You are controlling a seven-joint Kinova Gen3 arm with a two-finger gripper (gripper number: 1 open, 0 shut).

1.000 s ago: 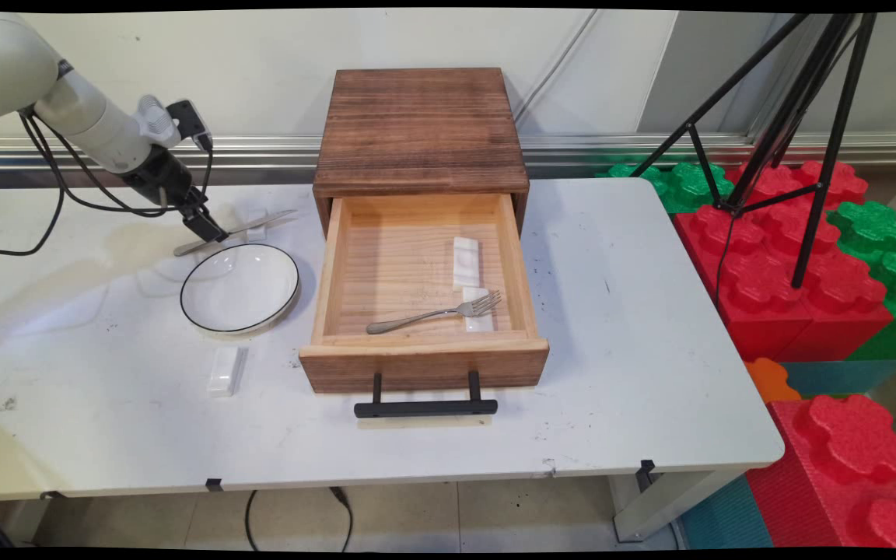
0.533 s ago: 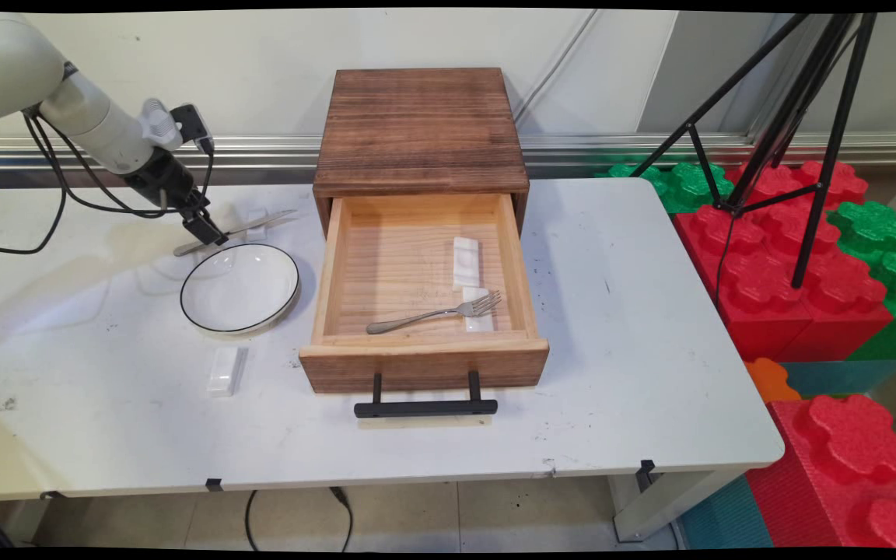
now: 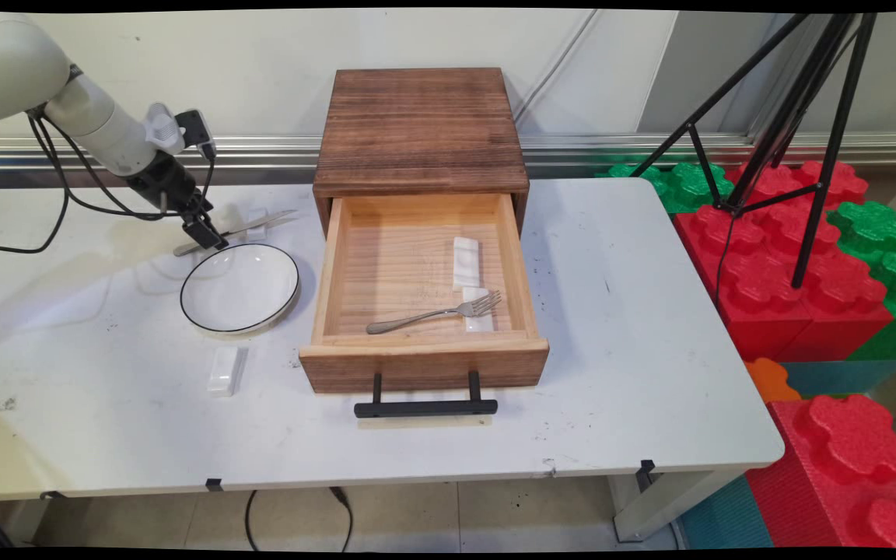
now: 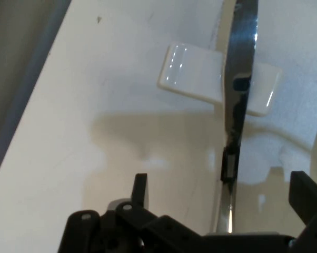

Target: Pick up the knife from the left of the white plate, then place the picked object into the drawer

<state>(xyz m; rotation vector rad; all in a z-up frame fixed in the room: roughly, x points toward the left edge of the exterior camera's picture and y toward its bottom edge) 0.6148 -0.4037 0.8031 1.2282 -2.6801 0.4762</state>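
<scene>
End effector low over knife, fingers spread apart, knife handle between them, blade propped on white rest beside plate on tabletop. Risk: off-centre closing could tip knife off rest

One white table carries one dark-topped wooden box with one pulled-out light wooden drawer. There is one white round plate with a thin black rim, one silver metal fork and one silver metal knife. Four small white rectangular ceramic rests appear: two inside the drawer, one on the table near the plate, and one under the knife.
</scene>
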